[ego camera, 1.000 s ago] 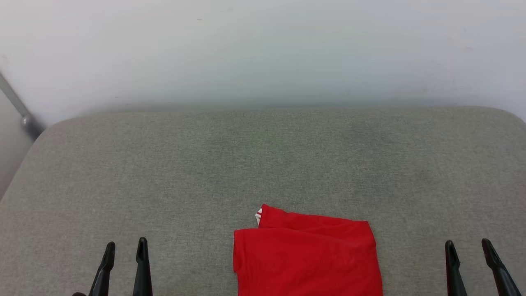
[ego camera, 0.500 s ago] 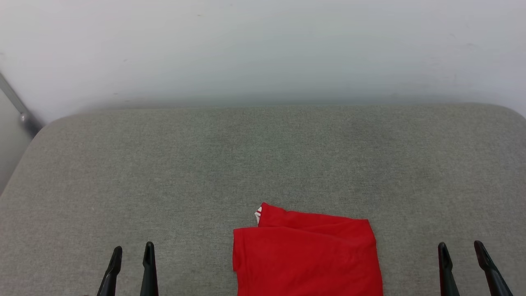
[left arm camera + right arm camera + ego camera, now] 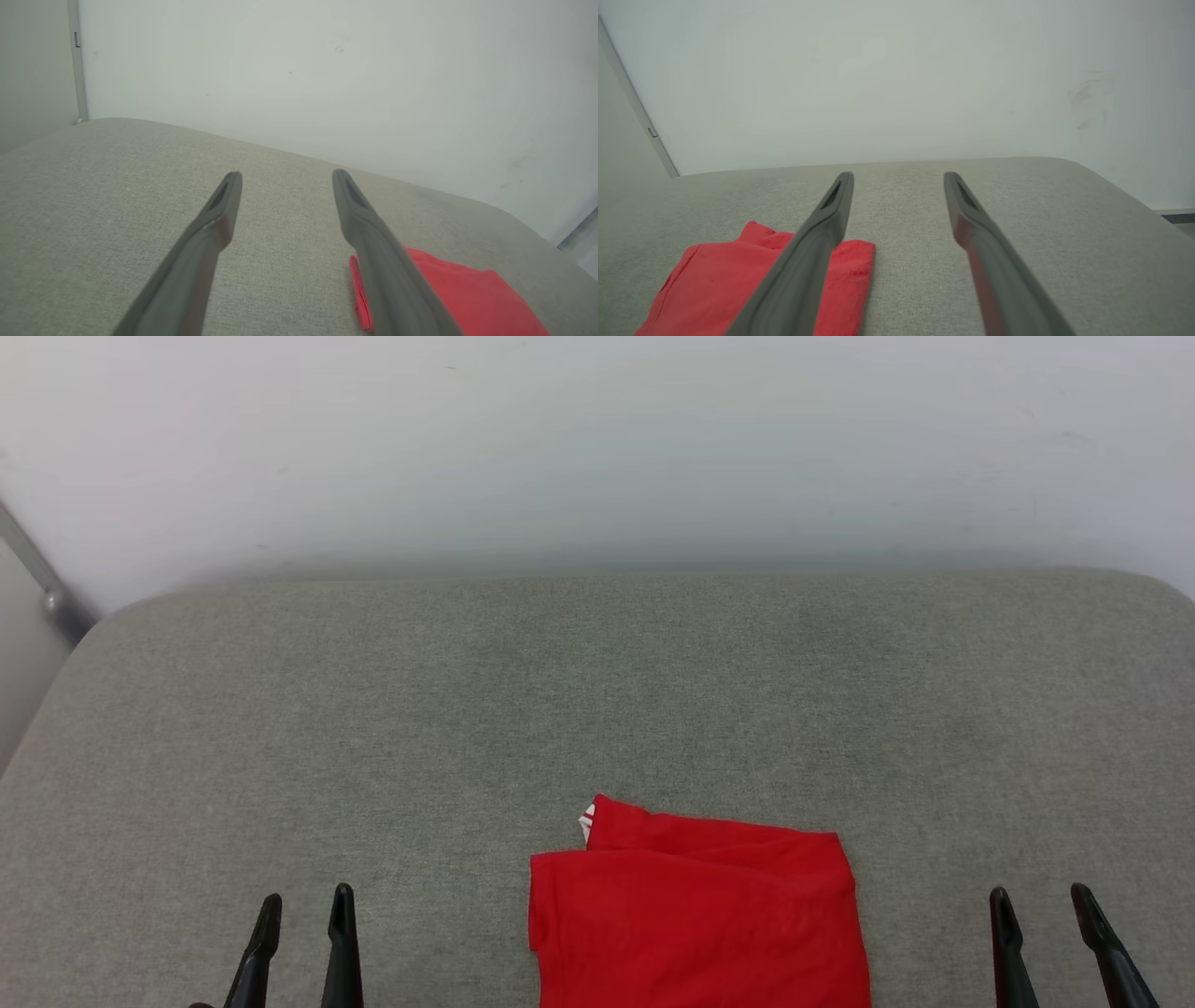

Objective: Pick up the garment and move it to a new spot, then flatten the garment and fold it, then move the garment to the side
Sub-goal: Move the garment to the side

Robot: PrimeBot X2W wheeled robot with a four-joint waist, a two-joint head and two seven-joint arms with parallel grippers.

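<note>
Left claw [image 3: 306, 896] and right claw [image 3: 1039, 892] closer in, garment [image 3: 695, 919] between, apart.

One garment [image 3: 695, 919] on show, a single red piece, with just one scrap of striped trim [image 3: 587, 821] peeking out at its far left corner. One desk [image 3: 467, 709] under it, topped in grey fabric. Two end effectors in the head view: the left end effector [image 3: 306, 898] and the right end effector [image 3: 1040, 893]. Two dark fingers [image 3: 260, 952] on each, so that makes four in all. Behind, one pale wall [image 3: 597, 448], and one grey metal rail [image 3: 37, 574] slanting at the left edge.
</note>
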